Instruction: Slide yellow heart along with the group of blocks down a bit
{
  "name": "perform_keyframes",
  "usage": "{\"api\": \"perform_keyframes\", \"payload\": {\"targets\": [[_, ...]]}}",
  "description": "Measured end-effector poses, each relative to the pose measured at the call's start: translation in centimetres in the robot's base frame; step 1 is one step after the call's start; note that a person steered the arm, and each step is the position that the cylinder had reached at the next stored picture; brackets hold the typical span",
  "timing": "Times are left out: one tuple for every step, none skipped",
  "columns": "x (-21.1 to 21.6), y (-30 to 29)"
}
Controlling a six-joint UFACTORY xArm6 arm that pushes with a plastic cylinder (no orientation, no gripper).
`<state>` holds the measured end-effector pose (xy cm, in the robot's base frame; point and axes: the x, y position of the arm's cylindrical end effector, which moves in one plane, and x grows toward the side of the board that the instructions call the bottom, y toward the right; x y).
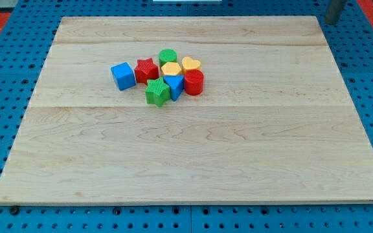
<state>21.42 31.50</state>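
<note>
Yellow heart tops cluster; my tip far right.

The blocks sit bunched in one cluster on the far-left-of-centre part of the wooden board. The green cylinder and yellow heart form its far edge, with open board beyond them up to the far rim. On the left stands the blue cube, a narrow gap (barely a slot) separating it from the red star. The green star, blue block and red cylinder close the near side; the yellow hexagon is walled in at the middle. Near of the cluster and to its right the board lies open. My tip stands at the far right corner, well apart from every block.
</note>
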Motion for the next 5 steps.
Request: {"api": "perform_keyframes", "payload": {"targets": [[2.3, 0.0], [2.7, 0.0], [7.2, -0.9], [8.4, -6.3], [8.5, -6.5]]}}
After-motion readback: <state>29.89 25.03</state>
